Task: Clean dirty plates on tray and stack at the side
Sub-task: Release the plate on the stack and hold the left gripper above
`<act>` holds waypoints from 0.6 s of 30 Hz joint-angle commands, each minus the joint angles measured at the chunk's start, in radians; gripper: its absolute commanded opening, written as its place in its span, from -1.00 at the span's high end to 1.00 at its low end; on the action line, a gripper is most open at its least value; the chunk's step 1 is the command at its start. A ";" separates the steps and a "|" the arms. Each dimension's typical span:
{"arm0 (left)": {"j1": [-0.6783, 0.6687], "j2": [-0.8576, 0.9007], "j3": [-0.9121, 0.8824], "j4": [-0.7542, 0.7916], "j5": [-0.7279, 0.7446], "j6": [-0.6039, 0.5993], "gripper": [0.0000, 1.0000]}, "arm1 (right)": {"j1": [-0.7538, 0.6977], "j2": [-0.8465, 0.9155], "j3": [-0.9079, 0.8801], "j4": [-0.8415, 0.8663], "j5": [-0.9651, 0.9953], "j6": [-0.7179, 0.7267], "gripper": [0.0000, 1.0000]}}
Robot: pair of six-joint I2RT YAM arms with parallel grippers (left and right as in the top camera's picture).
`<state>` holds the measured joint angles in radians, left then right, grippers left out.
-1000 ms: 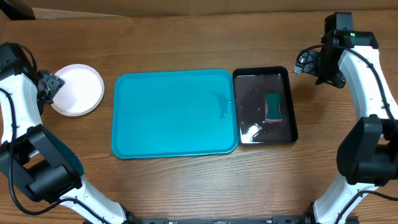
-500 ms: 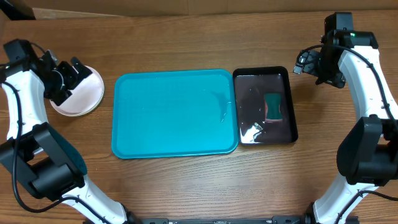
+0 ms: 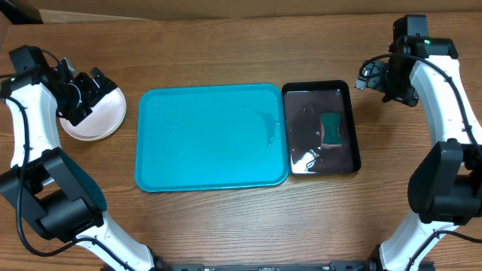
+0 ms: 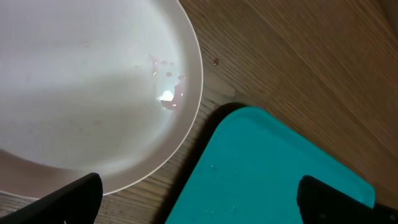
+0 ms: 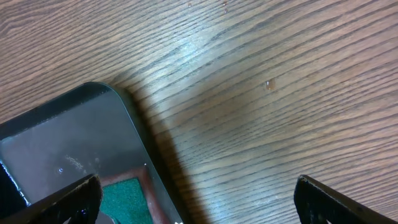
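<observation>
A white plate (image 3: 96,119) lies on the table left of the turquoise tray (image 3: 211,135). In the left wrist view the plate (image 4: 81,74) has small red-brown specks near its rim, and the tray's corner (image 4: 267,168) is beside it. The pale blue and yellow-green plates do not show. I see no plate on the tray. My left gripper (image 3: 87,96) is open above the plate's near-tray side, its fingers (image 4: 199,199) apart and holding nothing. My right gripper (image 3: 369,75) is open and empty (image 5: 199,199) above bare wood, right of the black tray's far corner.
A glossy black tray (image 3: 301,113) stands right against the turquoise tray, with a green sponge (image 3: 331,128) in it. Its corner (image 5: 56,130) and the sponge (image 5: 124,199) show in the right wrist view. The table is wood.
My left gripper has swung from the table's left edge to the right, over the white plate. The right arm, tray and sponge have not moved.
</observation>
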<state>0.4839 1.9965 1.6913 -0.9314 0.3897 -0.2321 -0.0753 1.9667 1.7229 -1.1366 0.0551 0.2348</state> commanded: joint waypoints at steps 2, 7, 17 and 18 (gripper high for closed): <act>-0.003 -0.005 0.011 -0.003 0.019 0.016 -1.00 | 0.000 -0.008 0.005 0.006 -0.005 0.005 -1.00; -0.003 -0.005 0.011 -0.003 0.019 0.016 -1.00 | 0.000 -0.008 0.005 0.006 -0.005 0.005 -1.00; -0.003 -0.005 0.011 -0.003 0.019 0.016 -1.00 | 0.018 -0.031 0.004 0.006 -0.005 0.005 -1.00; -0.003 -0.005 0.011 -0.003 0.019 0.016 -1.00 | 0.031 -0.049 0.004 0.005 -0.005 0.005 -1.00</act>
<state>0.4839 1.9965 1.6913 -0.9314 0.3897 -0.2321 -0.0719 1.9667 1.7229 -1.1370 0.0551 0.2356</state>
